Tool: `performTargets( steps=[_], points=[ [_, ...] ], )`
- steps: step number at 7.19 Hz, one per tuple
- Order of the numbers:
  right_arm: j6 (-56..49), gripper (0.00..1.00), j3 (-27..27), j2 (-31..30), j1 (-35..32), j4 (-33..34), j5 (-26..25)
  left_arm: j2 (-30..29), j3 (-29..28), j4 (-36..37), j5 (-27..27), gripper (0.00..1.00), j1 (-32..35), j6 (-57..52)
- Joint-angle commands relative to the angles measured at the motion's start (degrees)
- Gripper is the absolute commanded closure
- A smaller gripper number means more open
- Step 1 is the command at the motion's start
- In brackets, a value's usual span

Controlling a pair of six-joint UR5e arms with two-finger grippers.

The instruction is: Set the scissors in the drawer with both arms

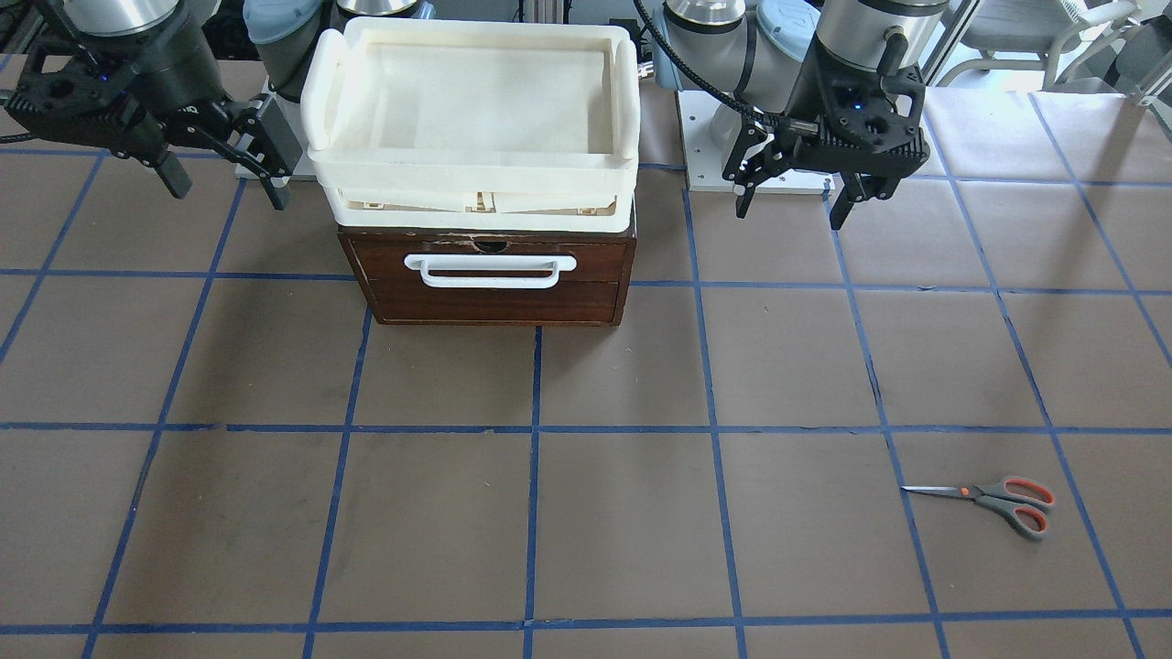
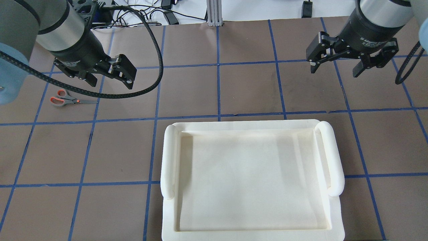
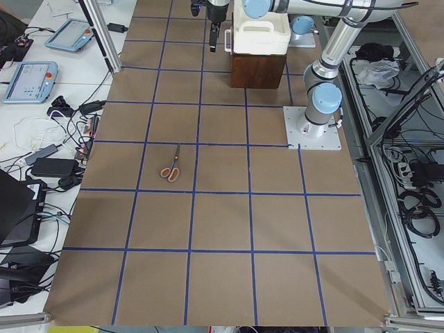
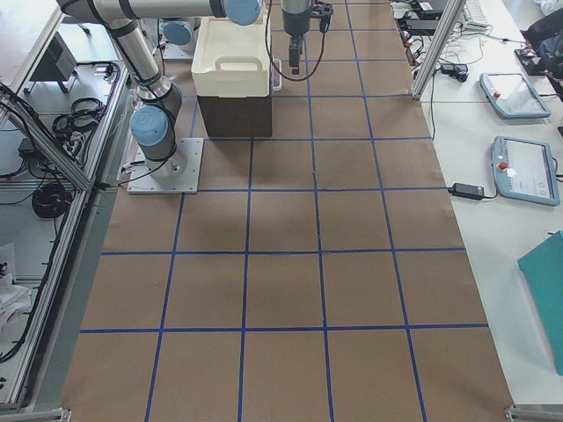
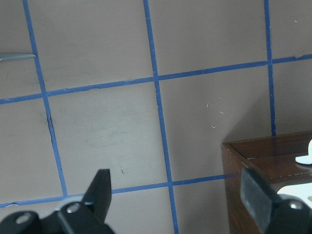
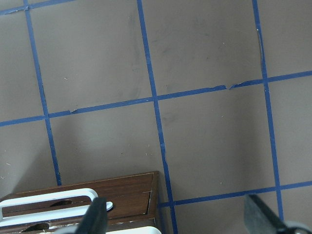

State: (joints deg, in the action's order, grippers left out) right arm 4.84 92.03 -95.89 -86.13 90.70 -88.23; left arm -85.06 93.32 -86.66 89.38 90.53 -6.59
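The black two-finger right gripper (image 1: 222, 183) hangs over the table with its jaws spread wide and nothing in them. I think it waits there because it is the hand on that side of the drawer and could pull the handle.

In the middle sits the dark brown wooden drawer (image 1: 494, 302). It is pushed all the way in. Its white bar handle (image 1: 490, 270) sticks out at the front, smooth and round, easy to hook. A big cream-white plastic tray (image 1: 472, 174) with fat rounded edges rests on top of the box.

Next comes the black left gripper (image 1: 789, 212). Its jaws are wide open and empty too.

The small scissors with silver blades and grey and orange-red handles (image 1: 980, 495) lie flat on the brown paper table with blue tape lines (image 1: 623, 513), well away from the drawer, on the left arm's side. The blades are shut and thin, so I think they will be hard to pinch up.
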Motion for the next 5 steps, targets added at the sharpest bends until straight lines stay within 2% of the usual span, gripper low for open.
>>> performTargets(
  steps=[1,2,3,4,5],
  points=[
    [0.0,0.0,-0.01,0.0,0.0,-0.17,-0.01,0.07,-0.07,0.0,0.0,0.06,0.0,-0.09],
    [-0.26,0.0,-0.01,-0.09,-0.26,-0.35,0.86,-0.37,0.02,0.0,-0.08,0.06,0.0,-0.09],
    [-1.74,0.0,0.08,0.0,-0.35,0.0,5.83,-0.28,0.02,0.0,0.0,0.07,0.0,-0.96],
    [-7.76,0.0,-0.01,0.61,-0.79,1.39,6.22,-0.54,0.02,0.35,0.18,0.11,-0.87,-5.32],
    [-20.79,0.0,-0.01,1.05,-3.66,2.89,6.23,-0.72,0.02,0.79,0.79,0.11,-2.01,-14.15]
  ],
)
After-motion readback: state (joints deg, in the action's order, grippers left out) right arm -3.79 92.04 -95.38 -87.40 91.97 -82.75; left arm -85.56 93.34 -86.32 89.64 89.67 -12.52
